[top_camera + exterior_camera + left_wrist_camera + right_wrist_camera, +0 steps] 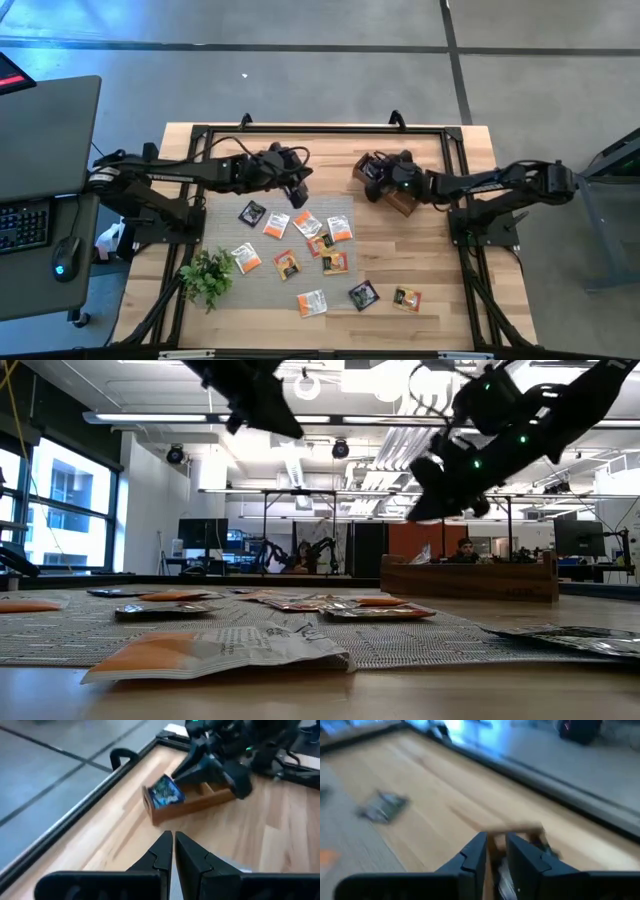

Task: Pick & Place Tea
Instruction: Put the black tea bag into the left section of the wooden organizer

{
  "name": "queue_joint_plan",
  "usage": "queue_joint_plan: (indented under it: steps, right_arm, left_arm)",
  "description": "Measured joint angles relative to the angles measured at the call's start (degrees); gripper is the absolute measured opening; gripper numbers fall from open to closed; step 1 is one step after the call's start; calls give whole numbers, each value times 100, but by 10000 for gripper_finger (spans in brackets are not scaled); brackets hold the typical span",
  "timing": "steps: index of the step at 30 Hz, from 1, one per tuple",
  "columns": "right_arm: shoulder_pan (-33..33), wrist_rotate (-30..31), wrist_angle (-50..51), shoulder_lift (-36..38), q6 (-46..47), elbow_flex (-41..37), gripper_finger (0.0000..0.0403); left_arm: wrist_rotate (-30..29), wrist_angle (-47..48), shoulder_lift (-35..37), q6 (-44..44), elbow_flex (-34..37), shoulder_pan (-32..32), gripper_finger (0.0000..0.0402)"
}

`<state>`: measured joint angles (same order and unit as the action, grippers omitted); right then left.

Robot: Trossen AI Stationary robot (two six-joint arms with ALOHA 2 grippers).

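Hovering over the wooden box [390, 190] at the table's [440, 270] far side, the right claw [375, 180] has its fingers slightly parted, a dark sachet [166, 793] standing in the box's end; left claw [298, 190] hangs shut above the grey mat [225, 275], where tea sachets [300, 245] lie scattered beside the plant [208, 275]

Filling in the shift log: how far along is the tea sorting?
Early. One dark sachet already stands in the wooden box. The right gripper hangs over that box; whether it holds anything is unclear. The left gripper, shut and empty, waits above the grey woven mat. About a dozen sachets remain.
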<state>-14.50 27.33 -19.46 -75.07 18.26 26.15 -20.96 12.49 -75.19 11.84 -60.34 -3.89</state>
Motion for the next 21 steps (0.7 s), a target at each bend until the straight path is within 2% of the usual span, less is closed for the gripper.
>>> queue_joint_plan:
  steps: [2, 5, 8, 11, 16, 21]
  right_arm:
    - [-62, 8, 215, -118, 196, -7, 36]
    - [-181, -446, 177, -330, 225, -7, 6]
    - [-262, -568, 267, -568, 245, -7, 10]
    - [-361, -450, 483, -746, 270, -9, 3]
    - [-432, -318, 297, -768, 195, -7, 4]
    - [-460, -620, 140, -655, -37, 64, 4]
  left_arm:
    - [46, -148, 77, 0, -30, 68, 17]
    - [-31, -92, 191, 0, -13, 60, 17]
    - [-60, -160, 198, 0, -13, 54, 17]
    - [-64, -187, 198, 0, -13, 55, 17]
    - [-67, -197, 198, 0, -13, 54, 17]
    - [-67, -202, 196, 2, -13, 54, 17]
